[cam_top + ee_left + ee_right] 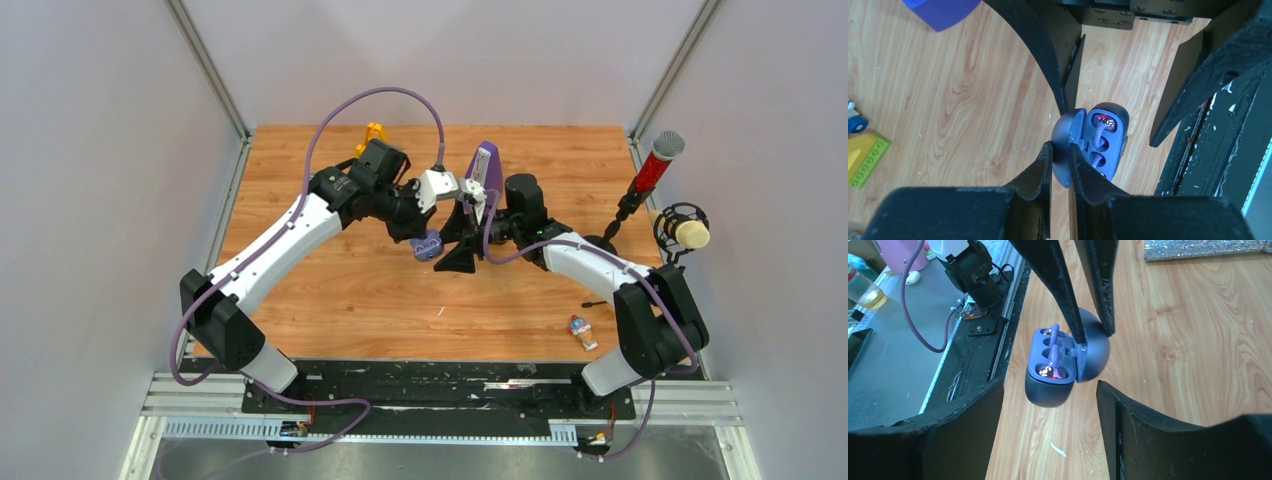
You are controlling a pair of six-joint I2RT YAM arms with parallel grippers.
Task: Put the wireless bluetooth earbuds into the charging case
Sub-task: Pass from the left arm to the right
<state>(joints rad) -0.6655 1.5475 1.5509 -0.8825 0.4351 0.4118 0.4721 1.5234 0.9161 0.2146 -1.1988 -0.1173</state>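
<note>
Your L gripper (pixel 1060 147) is shut down to a thin gap, pinching the lid (pixel 1065 131) of the charging case (pixel 1109 150). The case hangs open in the air over the middle of the desk, wells facing the R arm. Your R gripper (pixel 1049 386) is wide open w/ nothing in it. It has one finger on each side of the case & is not touching it.

I think the wireless bluetooth earbuds (pixel 1053 356) are the two pale purple stems poking up from the wells. They sit in their holes but maybe not all the way down. Can't tell for sure.

So the job now, I think, is to close the R gripper on the case & take it over from the L. Go slow. Squeeze the case w/ the R fingers. Shut them on it before the L lets go. Hold the L pinch firm, b/c it only has the thin lid. A push from the side could twist the case or make it slip. If it wobbles, set it on the desk first.
</note>
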